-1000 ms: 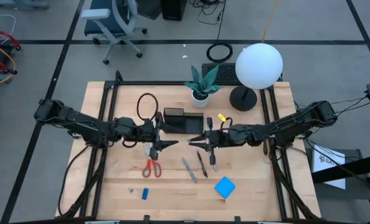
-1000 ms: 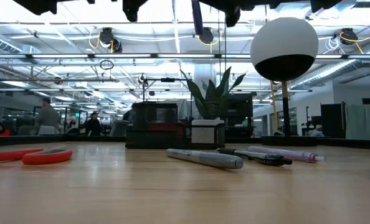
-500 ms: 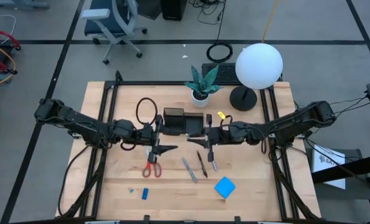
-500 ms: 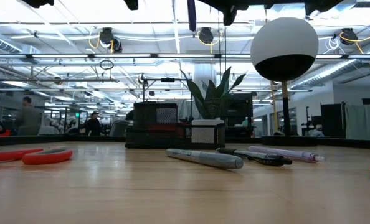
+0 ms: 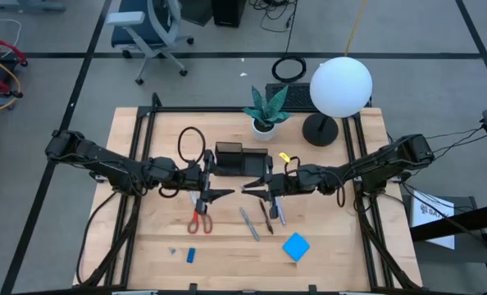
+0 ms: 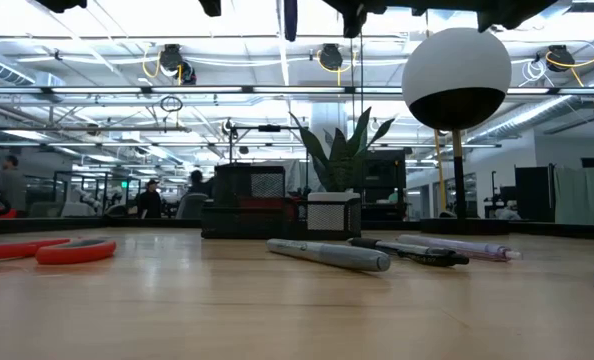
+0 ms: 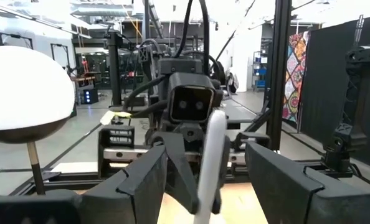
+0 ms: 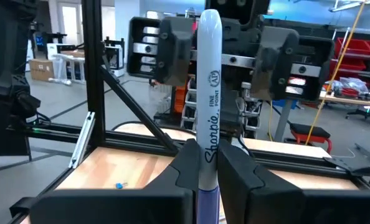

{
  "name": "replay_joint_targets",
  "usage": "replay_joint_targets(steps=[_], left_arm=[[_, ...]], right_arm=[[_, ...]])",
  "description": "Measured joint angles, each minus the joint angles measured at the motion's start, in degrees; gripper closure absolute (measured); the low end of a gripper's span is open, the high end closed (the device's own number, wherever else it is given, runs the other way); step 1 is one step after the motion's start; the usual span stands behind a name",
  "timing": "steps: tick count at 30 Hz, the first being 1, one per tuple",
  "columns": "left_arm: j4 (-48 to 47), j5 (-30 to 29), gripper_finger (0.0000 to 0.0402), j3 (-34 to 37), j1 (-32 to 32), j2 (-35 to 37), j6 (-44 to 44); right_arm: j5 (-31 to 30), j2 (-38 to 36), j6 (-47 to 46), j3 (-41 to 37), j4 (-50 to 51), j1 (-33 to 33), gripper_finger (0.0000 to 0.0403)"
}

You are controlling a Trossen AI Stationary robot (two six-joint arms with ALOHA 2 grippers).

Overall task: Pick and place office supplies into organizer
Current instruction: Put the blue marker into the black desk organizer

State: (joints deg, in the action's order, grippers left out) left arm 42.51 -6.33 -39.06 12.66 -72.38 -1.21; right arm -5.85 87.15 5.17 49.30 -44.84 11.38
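My right gripper (image 5: 252, 188) is shut on a grey marker pen (image 8: 208, 93) in the air just in front of the black organizer (image 5: 242, 160). The pen's lower end shows at the top of the low view (image 6: 291, 18). My left gripper (image 5: 220, 194) is open and empty, facing the right one from close by, above the far end of the red-handled scissors (image 5: 199, 220). Three pens (image 5: 264, 217) lie flat on the table under the right gripper. The blue pad (image 5: 296, 246) and the small blue piece (image 5: 191, 255) lie near the front. My right gripper pinches the pen's barrel (image 8: 208, 148) between its two fingers (image 8: 186, 163), toward one end of the pen. The fingers come level from the table's right side and lie across the pen. The pen stands upright, lifted clear of the table.
A white plant pot (image 5: 264, 125) and a lamp with a white globe (image 5: 340, 85) stand behind the organizer. A black cable loop (image 5: 193, 141) on my left arm shows at the organizer's left. Bare wood shows at the front left and front right.
My right gripper has carried the pen a little toward the table's left edge and slightly up, closer to my left gripper. The pen has stayed upright in the hold. My left gripper has kept still and open.
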Motion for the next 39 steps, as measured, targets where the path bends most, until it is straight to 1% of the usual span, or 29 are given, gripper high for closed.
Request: replay_joint_targets(steps=[9,17,24,26,28,30,37,38,39], left_arm=[[0.8,0.3,0.0176,-3.4,-0.4,-5.8,-0.6],[1.0,0.3,0.0176,-6.4,-0.5,-8.9,-0.7],[1.3,-0.1,0.0177,-6.6,-0.5,-8.9,-1.5],[1.4,-0.2,0.0182,-6.6,-0.6,-8.7,-1.6],[1.7,-0.2,0.0198,-6.6,-0.6,-8.5,-1.6],[1.7,-0.2,0.0224,-6.6,-0.7,-8.5,-1.7],[1.5,0.4,0.0345,-6.5,-0.7,-8.5,-3.2],[1.5,0.9,0.0357,-6.5,-0.8,-8.5,-3.6],[1.5,1.2,0.0358,-6.5,-0.8,-8.5,-3.9]], right_arm=[[0.0,0.0,0.1,0.0,-0.4,0.0,0.0377],[0.0,0.0,0.1,0.0,-0.3,0.0,0.0377],[0.0,0.0,0.1,0.0,0.0,0.0,0.0376],[0.0,0.0,-0.3,0.0,0.0,0.0,0.0372],[0.0,0.0,-0.4,0.0,0.0,0.0,0.0371],[0.0,0.0,-0.4,0.0,0.0,0.0,0.0373],[0.0,0.0,-0.8,0.0,0.1,0.0,0.0371],[0.0,0.0,-0.9,0.0,0.1,0.0,0.0371],[0.0,0.0,-0.9,0.0,0.1,0.0,0.0371]])
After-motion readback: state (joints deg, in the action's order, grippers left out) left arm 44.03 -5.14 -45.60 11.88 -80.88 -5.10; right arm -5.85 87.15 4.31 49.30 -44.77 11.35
